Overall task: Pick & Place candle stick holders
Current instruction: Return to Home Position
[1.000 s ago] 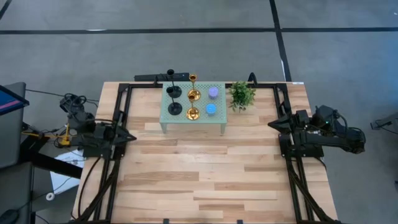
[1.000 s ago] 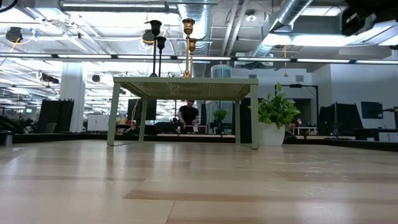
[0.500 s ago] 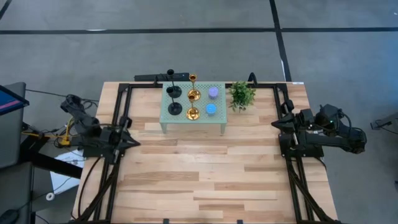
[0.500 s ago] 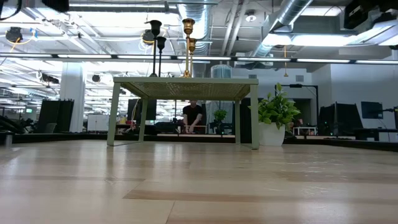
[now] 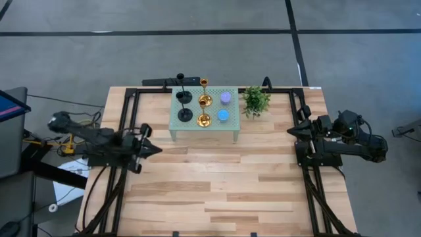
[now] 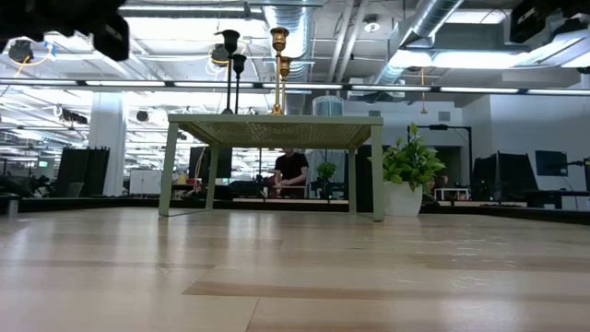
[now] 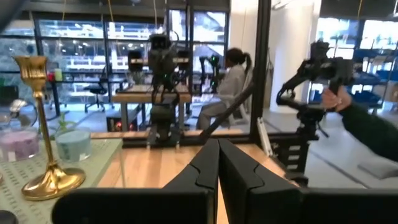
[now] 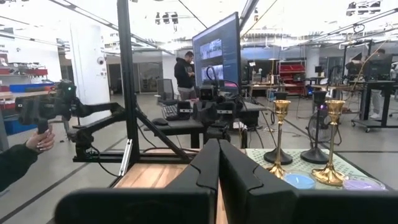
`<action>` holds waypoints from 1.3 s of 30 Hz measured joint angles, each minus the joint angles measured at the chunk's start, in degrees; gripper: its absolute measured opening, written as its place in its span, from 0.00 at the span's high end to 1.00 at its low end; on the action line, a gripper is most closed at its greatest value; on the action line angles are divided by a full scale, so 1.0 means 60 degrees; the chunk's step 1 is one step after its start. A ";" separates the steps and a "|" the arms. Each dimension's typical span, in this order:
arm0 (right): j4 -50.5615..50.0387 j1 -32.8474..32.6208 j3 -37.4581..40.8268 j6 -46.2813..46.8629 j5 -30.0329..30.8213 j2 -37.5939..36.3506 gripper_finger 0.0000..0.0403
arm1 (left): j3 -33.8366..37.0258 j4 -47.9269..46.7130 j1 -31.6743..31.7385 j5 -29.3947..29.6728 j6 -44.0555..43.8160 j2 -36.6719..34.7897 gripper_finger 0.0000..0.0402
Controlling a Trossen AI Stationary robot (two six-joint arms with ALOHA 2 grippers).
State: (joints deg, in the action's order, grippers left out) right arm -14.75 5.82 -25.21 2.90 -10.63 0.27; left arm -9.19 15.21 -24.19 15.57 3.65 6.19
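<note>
Four slim metal candle stick holders [image 5: 204, 101] stand on the small pale green perforated shelf [image 5: 197, 129] at the far middle of the light wooden desk [image 5: 217, 184]. The matte black pair [image 5: 185, 116] is toward the shelf's left end, and the shiny gold pair [image 5: 204, 120] is just beside them, nearer its middle. A lilac round candle [image 5: 225, 98] and a blue round candle [image 5: 223, 116] sit to the right of the gold pair. A small green potted plant [image 5: 256, 100] stands on the desk just past the shelf's right end.

Every holder is upright, its long axis vertical, with the round base flat on the shelf and the cup end pointing up. They look rigid and fairly light, yet tall for their bases, so probably easy to tip; the polished gold is likely slippery. The stem, low down just above the base, seems the best place to take hold.

The left gripper [image 5: 158, 149] hovers over the desk's left side and the right gripper [image 5: 288, 131] at its right edge. Both are well apart from the shelf, each with jaws pressed together on nothing.
</note>
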 joint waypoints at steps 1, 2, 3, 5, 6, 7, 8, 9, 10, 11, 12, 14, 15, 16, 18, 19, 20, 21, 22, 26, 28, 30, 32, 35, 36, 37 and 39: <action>-0.0006 0.0002 0.0000 0.0003 0.0000 0.0000 1.00 | 0.0000 0.0095 0.0361 -0.0382 -0.0020 0.0191 0.98; -0.0018 0.0004 0.0000 0.0010 0.0000 0.0000 1.00 | -0.0027 0.0121 0.0729 -0.0720 -0.0082 0.0349 0.98; -0.0044 0.0000 0.0000 0.0027 -0.0001 0.0000 1.00 | -0.0095 0.0111 0.1082 -0.1041 -0.0208 0.0476 0.98; -0.0151 0.0000 0.0000 0.0175 -0.0004 0.0000 1.00 | -0.0306 0.0114 0.1791 -0.1644 -0.0480 0.0662 0.98; -0.0214 0.0000 0.0000 0.0208 -0.0004 0.0000 1.00 | -0.0420 0.0109 0.2117 -0.2025 -0.0559 0.0734 0.98; -0.0274 0.0004 0.0000 0.0233 -0.0004 0.0000 1.00 | -0.0552 0.0043 0.2429 -0.2452 -0.0639 0.0772 0.98; -0.0330 0.0001 0.0000 0.0243 -0.0004 0.0000 1.00 | -0.0691 -0.0016 0.2770 -0.2921 -0.0662 0.0800 0.98; -0.0367 0.0002 0.0000 0.0247 -0.0004 0.0000 1.00 | -0.0821 -0.0133 0.3068 -0.3371 -0.0672 0.0802 0.98; -0.0404 0.0000 0.0000 0.0254 -0.0004 0.0000 1.00 | -0.0935 -0.0314 0.3355 -0.3776 -0.0696 0.0798 0.98; -0.0444 0.0001 0.0000 0.0270 -0.0004 0.0000 1.00 | -0.1075 -0.0597 0.3626 -0.4135 -0.0740 0.0778 0.98; -0.0474 0.0003 0.0000 0.0279 -0.0004 -0.0004 1.00 | -0.1234 -0.0923 0.3883 -0.4451 -0.0828 0.0736 0.98; -0.0465 0.0000 0.0000 0.0280 -0.0004 -0.0004 1.00 | -0.1557 -0.1559 0.4315 -0.4938 -0.0989 0.0620 0.98; -0.0469 0.0000 0.0000 0.0283 -0.0004 -0.0004 1.00 | -0.1687 -0.1818 0.4464 -0.5156 -0.1070 0.0535 0.98; -0.0472 0.0003 0.0000 0.0280 -0.0004 -0.0004 1.00 | -0.1784 -0.2025 0.4571 -0.5405 -0.1132 0.0427 0.98; -0.0468 0.0000 0.0000 0.0316 -0.0004 -0.0004 1.00 | -0.1869 -0.2257 0.4666 -0.5776 -0.1190 0.0156 0.98; -0.0471 0.0002 0.0000 0.0340 -0.0006 -0.0004 1.00 | -0.1869 -0.2332 0.4667 -0.5956 -0.1185 -0.0014 0.98; -0.0469 0.0000 0.0000 0.0358 -0.0007 -0.0004 1.00 | -0.1869 -0.2417 0.4667 -0.6067 -0.1142 -0.0180 0.98; -0.0469 0.0001 0.0000 0.0358 -0.0007 -0.0004 1.00 | -0.1869 -0.2501 0.4667 -0.6115 -0.1051 -0.0368 0.98; -0.0469 0.0003 0.0000 0.0356 -0.0007 -0.0004 1.00 | -0.1869 -0.2604 0.4667 -0.6112 -0.0918 -0.0586 0.98; -0.0475 0.0004 0.0000 0.0360 -0.0007 -0.0004 1.00 | -0.1924 -0.2711 0.4664 -0.6129 -0.0806 -0.1030 0.98; -0.0476 0.0000 0.0000 0.0397 -0.0027 -0.0004 1.00 | -0.1938 -0.2782 0.4663 -0.6078 -0.0926 -0.0934 0.98; -0.0495 0.0000 0.0000 0.0448 -0.0066 -0.0004 1.00 | -0.1938 -0.2773 0.4661 -0.5908 -0.0941 -0.0887 0.98; -0.0468 0.0000 0.0000 0.0458 -0.0203 -0.0004 1.00 | -0.1938 -0.2760 0.4663 -0.5842 -0.0927 -0.0919 0.98; -0.0578 0.0000 -0.0071 0.0543 -0.0262 -0.0004 1.00 | -0.1940 -0.2693 0.4663 -0.5769 -0.0707 -0.1034 0.98; -0.0582 0.0000 -0.0146 0.0606 -0.0262 -0.0004 1.00 | -0.1942 -0.2625 0.4663 -0.5760 -0.0621 -0.1031 0.98; -0.0578 0.0000 -0.0234 0.0662 -0.0256 -0.0004 1.00 | -0.1942 -0.2604 0.4663 -0.5745 -0.0499 -0.1027 0.98; -0.0558 0.0000 -0.0469 0.0685 -0.0249 -0.0004 1.00 | -0.1942 -0.2551 0.4663 -0.5741 -0.0274 -0.1023 0.98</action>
State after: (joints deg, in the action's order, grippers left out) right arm -18.10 5.82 -28.03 7.02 -12.13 0.25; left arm -20.84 -0.09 3.79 -18.87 2.01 0.05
